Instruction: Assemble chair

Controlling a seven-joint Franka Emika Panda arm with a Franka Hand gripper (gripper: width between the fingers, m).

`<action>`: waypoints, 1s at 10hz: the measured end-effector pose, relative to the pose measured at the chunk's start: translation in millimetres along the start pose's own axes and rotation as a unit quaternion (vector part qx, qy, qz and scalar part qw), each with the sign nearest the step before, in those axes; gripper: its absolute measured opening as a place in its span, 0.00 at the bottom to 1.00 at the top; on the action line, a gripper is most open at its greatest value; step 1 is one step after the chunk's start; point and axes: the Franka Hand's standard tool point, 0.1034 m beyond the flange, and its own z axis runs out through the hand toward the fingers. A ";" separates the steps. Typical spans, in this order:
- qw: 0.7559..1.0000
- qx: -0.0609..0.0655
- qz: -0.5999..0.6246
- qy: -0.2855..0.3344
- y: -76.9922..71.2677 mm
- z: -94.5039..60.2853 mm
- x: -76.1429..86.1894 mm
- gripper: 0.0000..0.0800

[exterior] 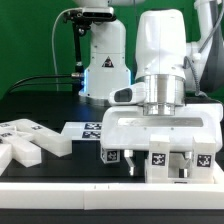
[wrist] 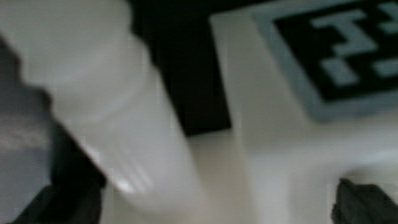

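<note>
The gripper [exterior: 160, 165] hangs low at the exterior view's right, its wide white hand just above a white tagged chair part [exterior: 158, 160]. The dark fingers stand far apart on either side of that part, so the gripper looks open around it. More tagged white pieces flank it [exterior: 112, 154] [exterior: 205, 158]. In the wrist view a thick white post [wrist: 116, 110] and a tagged white slab [wrist: 329, 60] fill the picture, with the dark fingertips [wrist: 365, 203] at the edges. Whether the pads touch the part is hidden.
Several loose white chair parts [exterior: 28, 142] lie at the exterior view's left. The marker board [exterior: 88, 129] lies flat behind them. The arm's white base [exterior: 105, 65] stands at the back, and a white ledge [exterior: 60, 195] runs along the front.
</note>
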 end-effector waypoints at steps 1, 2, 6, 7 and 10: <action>1.000 0.000 0.000 -0.001 0.5 0.0 0.0 0.81; 1.000 0.000 0.000 -0.001 0.3 0.1 -0.1 0.80; 1.000 -0.008 0.006 0.003 11.3 0.4 5.0 0.19; 1.000 -0.011 0.009 0.004 15.2 0.4 6.5 0.19; 1.000 -0.012 -0.001 0.003 15.5 -0.1 5.5 0.06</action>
